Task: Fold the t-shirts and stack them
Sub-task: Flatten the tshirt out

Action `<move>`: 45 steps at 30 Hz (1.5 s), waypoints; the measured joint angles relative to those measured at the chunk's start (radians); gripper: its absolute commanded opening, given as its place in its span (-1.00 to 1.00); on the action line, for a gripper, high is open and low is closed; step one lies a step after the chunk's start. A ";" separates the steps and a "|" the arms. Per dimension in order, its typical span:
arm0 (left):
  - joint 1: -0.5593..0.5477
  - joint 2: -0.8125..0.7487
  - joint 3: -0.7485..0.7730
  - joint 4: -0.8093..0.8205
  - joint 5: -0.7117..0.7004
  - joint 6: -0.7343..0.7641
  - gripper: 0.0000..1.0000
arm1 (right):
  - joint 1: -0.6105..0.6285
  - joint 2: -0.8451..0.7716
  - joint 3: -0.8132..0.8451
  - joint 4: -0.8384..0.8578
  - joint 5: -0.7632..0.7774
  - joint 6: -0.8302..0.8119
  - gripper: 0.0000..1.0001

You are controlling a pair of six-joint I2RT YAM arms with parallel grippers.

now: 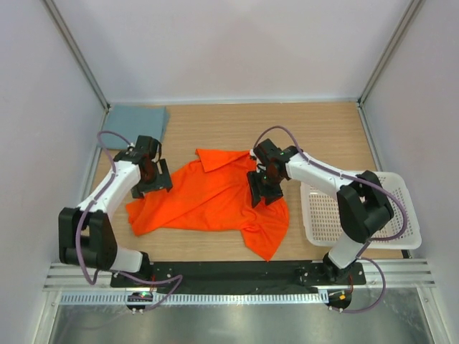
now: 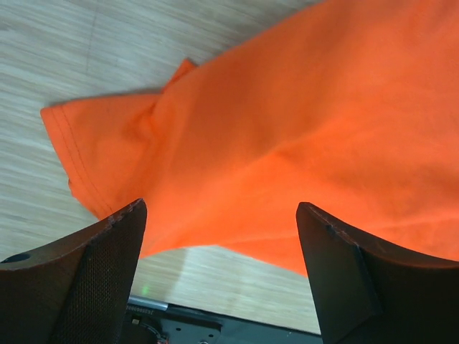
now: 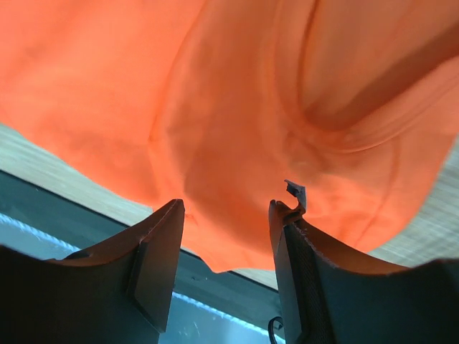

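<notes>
Orange t-shirt (image 1: 208, 197) crumpled on table (image 1: 323, 129), left tool (image 2: 221, 209) wide, right tool (image 3: 227, 209) parted, narrower

Matt orange cloth shirt (image 1: 215, 197), wood-grain table (image 1: 315, 129)

The surface (image 1: 215, 129) is a wood table, light brown with thin lines in it. Three plain walls stand around it: a back wall (image 1: 229, 43), a left wall (image 1: 36, 107) and a right wall (image 1: 423, 86). They are all pale, almost white. A thin grey metal post (image 1: 75, 54) runs up the back left corner, and another post (image 1: 387, 50) runs up the back right corner. A black strip (image 1: 237, 272) lies along the near edge of the surface. Silver rails (image 1: 423, 272) run beside it. Below them is a white strip with little teeth (image 1: 237, 298), then a shiny metal sheet (image 1: 237, 322). The light is soft and even, and shadows are faint.
</notes>
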 measured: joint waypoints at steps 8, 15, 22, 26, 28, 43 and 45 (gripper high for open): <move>0.051 0.257 0.033 0.079 0.011 0.008 0.17 | 0.051 -0.003 -0.124 0.008 -0.027 0.000 0.15; 0.058 0.326 0.124 0.064 0.024 0.018 -1.00 | 0.049 -0.021 -0.153 0.030 -0.031 0.026 0.15; 0.058 0.252 0.340 0.043 -0.038 0.032 -1.00 | 0.048 -0.021 -0.137 0.037 -0.030 0.031 0.15; 0.058 0.236 0.461 0.084 -0.050 0.060 -0.78 | 0.049 -0.022 -0.116 0.036 -0.030 0.037 0.18; 0.058 0.264 0.507 0.124 -0.029 0.090 -0.18 | 0.049 -0.025 -0.113 0.037 -0.030 0.045 0.18; 0.060 0.088 0.287 0.064 -0.029 0.086 0.44 | 0.049 -0.221 -0.326 0.084 -0.062 0.124 0.33; 0.061 -0.053 0.171 0.063 0.011 0.050 0.43 | 0.050 -0.223 -0.373 0.101 -0.079 0.138 0.34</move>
